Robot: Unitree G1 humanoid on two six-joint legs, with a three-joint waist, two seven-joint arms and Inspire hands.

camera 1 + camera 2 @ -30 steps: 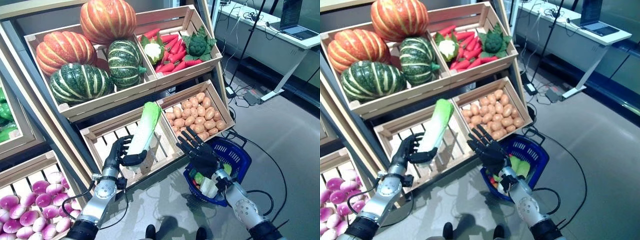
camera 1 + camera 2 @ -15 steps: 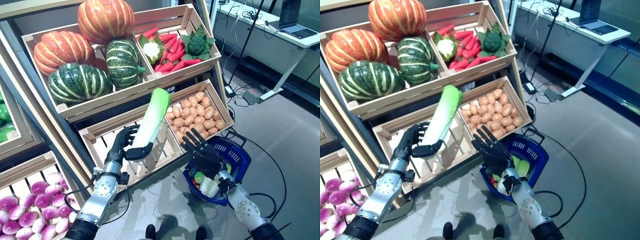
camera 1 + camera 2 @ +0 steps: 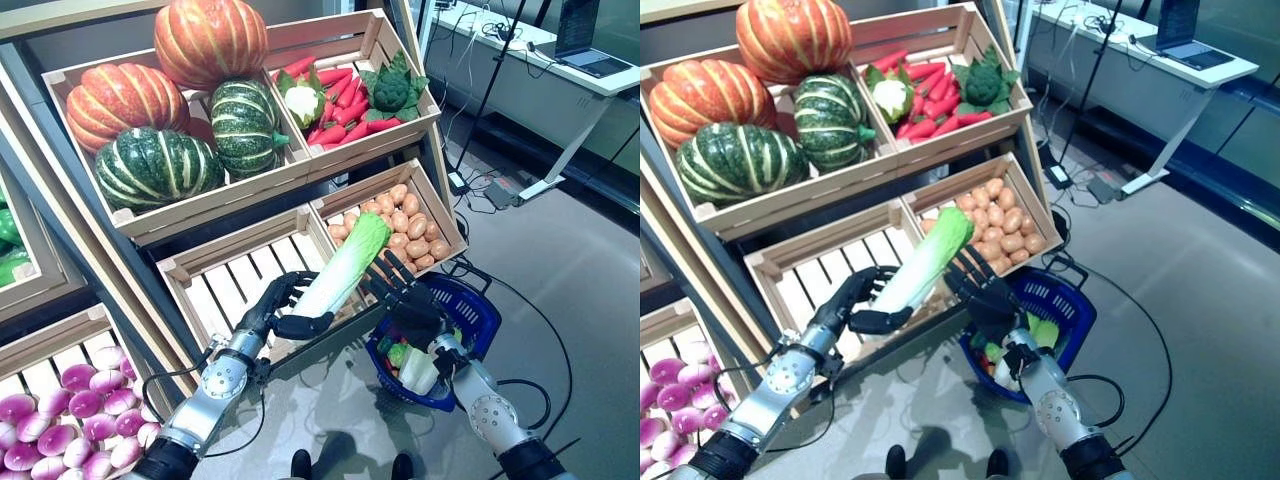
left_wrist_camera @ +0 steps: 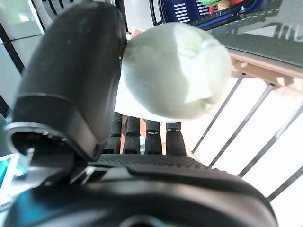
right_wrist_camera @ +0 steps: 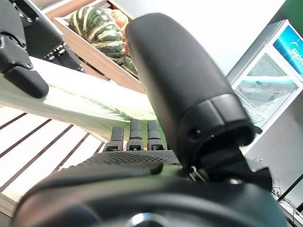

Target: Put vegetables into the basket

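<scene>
My left hand (image 3: 268, 312) is shut on a long napa cabbage (image 3: 342, 268), gripping its white base, which shows close up in the left wrist view as the cabbage base (image 4: 175, 71). The cabbage slants up and to the right over the front of the wooden crates. Its green leafy tip reaches the straight, spread fingers of my right hand (image 3: 410, 303), which is open just above the blue basket (image 3: 487, 302). The right wrist view shows the cabbage (image 5: 71, 104) lying past those fingers. The basket stands on the floor and holds green and white vegetables (image 3: 412, 368).
A slatted crate (image 3: 225, 280) lies bare beneath the cabbage, beside a crate of potatoes (image 3: 400, 225). Higher crates hold pumpkins (image 3: 160, 110) and red chillies with cauliflower and broccoli (image 3: 345, 95). Purple bulbs (image 3: 60, 420) fill the lower left crate. A desk (image 3: 560, 70) stands at the back right.
My left hand has swung the cabbage down and to the right, from nearly upright to slanting, so its leafy tip now meets my right hand's fingers above the basket.
</scene>
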